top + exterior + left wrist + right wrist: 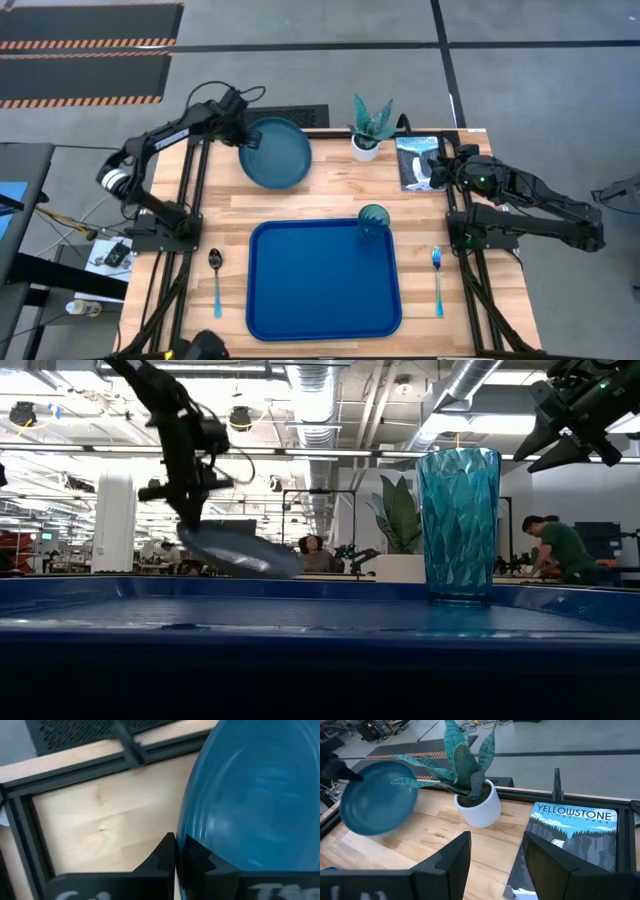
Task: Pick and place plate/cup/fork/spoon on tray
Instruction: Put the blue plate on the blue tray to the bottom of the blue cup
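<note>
Here the plate is held in the air by the left gripper, clamped on its rim.

The plate is seen tilted above the table's far left part in the low view, clear of the tray. The cup is stood upright inside the tray at its far right corner. The spoon is laid on the table just left of the tray, and the fork to its right. The right gripper is held with fingers apart above the book, near the potted plant.
</note>
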Controlling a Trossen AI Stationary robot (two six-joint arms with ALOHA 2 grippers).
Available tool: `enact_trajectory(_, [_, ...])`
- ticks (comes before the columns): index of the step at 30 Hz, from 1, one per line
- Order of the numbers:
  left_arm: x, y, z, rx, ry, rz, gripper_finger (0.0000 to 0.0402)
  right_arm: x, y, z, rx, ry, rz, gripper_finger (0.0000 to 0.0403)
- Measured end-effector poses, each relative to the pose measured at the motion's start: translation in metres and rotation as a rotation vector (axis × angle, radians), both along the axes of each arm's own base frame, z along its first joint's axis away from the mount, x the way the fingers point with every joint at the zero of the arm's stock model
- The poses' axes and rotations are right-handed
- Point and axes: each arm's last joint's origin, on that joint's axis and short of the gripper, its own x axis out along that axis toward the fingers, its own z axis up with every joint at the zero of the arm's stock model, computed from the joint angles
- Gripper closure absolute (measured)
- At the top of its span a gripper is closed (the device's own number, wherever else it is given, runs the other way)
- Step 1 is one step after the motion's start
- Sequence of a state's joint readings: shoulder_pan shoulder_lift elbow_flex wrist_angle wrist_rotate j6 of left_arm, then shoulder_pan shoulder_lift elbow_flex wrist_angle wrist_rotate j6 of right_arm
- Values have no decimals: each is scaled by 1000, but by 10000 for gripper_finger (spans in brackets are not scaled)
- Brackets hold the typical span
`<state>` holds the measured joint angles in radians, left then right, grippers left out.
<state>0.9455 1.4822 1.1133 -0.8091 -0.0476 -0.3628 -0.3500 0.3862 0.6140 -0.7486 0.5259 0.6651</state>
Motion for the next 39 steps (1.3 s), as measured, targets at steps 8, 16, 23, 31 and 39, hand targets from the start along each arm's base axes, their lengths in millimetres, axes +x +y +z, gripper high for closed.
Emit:
enact_trajectory(8, [1, -36, 41, 54, -188, -5, 400, 0, 0, 0, -4, 6, 4, 202])
enact_trajectory(16, [5, -79, 70, 31, -359, -76, 401, 0, 0, 0, -7, 11, 7, 204])
enact_trajectory(23, [8, -133, 80, -118, -390, -197, 401, 0, 0, 0, -9, 14, 9, 206])
enact_trajectory(31, [17, -195, 77, -227, -298, -223, 402, 0, 0, 0, -9, 14, 9, 208])
enact_trajectory(39, [44, -244, 57, -239, -223, -108, 401, 0, 0, 0, -9, 14, 10, 209])
